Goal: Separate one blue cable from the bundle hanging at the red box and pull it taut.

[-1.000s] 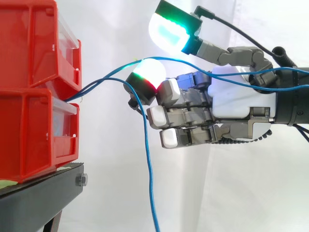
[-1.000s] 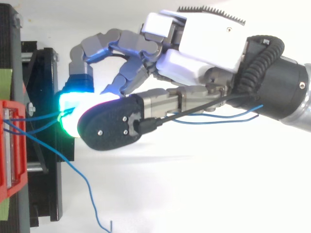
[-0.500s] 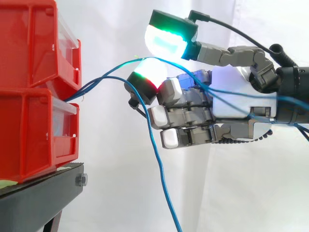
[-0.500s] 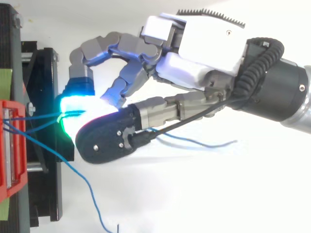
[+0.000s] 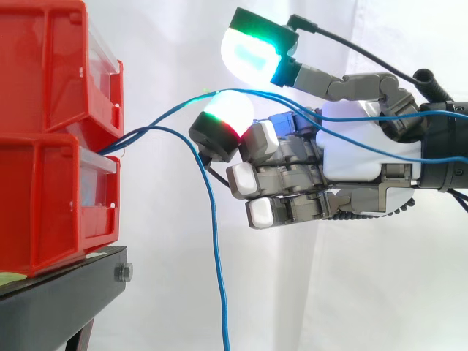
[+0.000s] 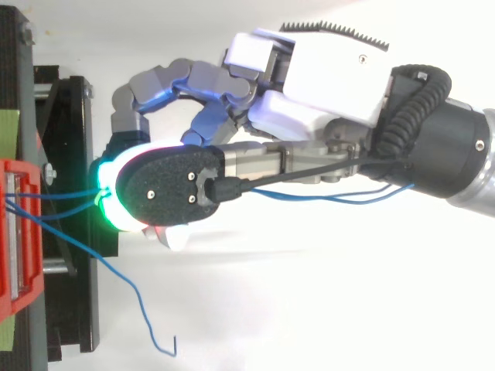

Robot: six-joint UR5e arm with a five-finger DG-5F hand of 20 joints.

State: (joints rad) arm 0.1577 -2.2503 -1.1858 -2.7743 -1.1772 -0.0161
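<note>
Two stacked red bins (image 5: 51,146) stand at the left on a black stand (image 5: 58,300). Blue cables leave the gap between them. Two of these cables (image 5: 175,110) climb right, lie across a red-and-green glowing fingertip (image 5: 223,117) and run on over the hand (image 5: 358,146) to the right edge. The thumb pad (image 5: 252,51), glowing green and white, hovers above that fingertip with a gap; the two cables pass through the gap unpinched. The other fingers are curled in below. A third blue cable (image 5: 215,256) arcs out and hangs straight down, left of the hand. From above, the thumb covers the fingertip (image 6: 116,212).
A white curtain hangs behind everything. The black stand (image 6: 73,309) juts toward the hand beside the bins (image 6: 19,232). The hanging cable's free end curls by the stand (image 6: 116,270). White space spreads below and right of the hand.
The thumb has swung round over the glowing fingertip and lifted slightly. The hanging cable has swung back left. The two upper cables again lie across the hand's palm side.
</note>
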